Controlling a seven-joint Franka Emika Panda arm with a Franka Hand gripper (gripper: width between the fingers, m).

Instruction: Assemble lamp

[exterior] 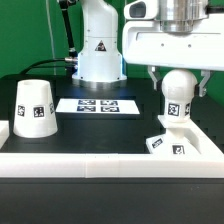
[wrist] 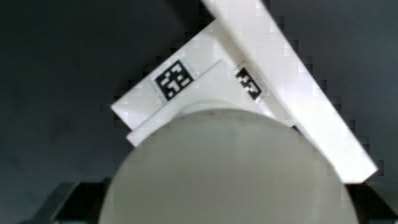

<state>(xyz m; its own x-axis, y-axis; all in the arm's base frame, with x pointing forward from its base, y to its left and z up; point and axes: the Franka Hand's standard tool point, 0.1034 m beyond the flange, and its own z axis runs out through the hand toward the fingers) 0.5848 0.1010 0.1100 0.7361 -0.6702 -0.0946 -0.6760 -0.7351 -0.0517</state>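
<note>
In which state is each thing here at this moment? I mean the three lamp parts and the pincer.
pincer: shut on the bulb.
bulb: held upright over the base; whether it touches the base, cannot tell.
base: lying beside the border rail, under the bulb.
shade: standing free on its wide end, apart from the other parts.
</note>
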